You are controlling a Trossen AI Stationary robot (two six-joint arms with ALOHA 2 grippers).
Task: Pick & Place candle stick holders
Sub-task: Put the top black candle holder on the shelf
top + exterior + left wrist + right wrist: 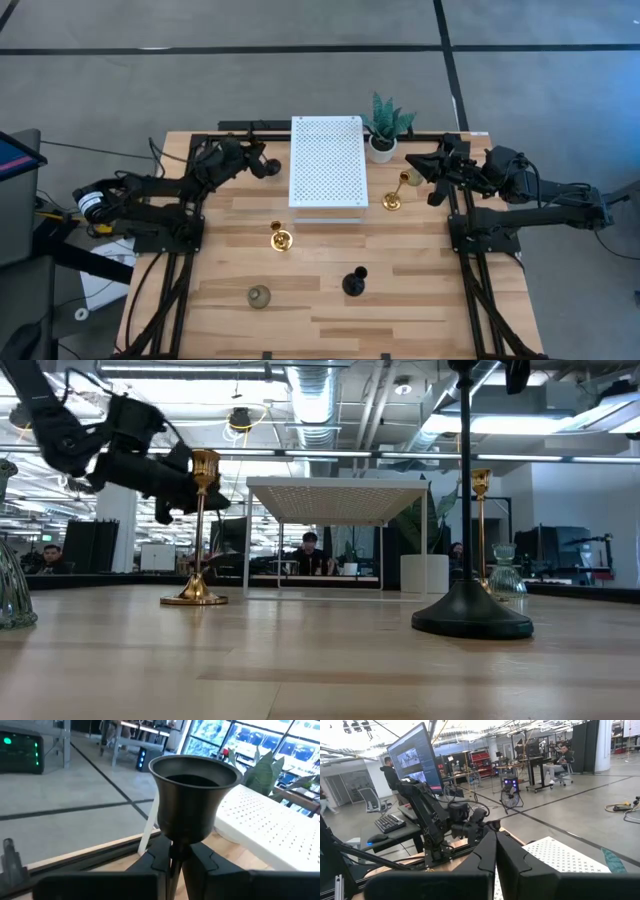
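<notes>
Black metal fills my left gripper (172, 857), clenched high on the stem of a slim candle stick holder (192, 797) at the white perforated stand's (327, 160) nine o'clock, cup upright for carrying, while my right gripper (412, 172), pinched empty, waits at three o'clock.
</notes>
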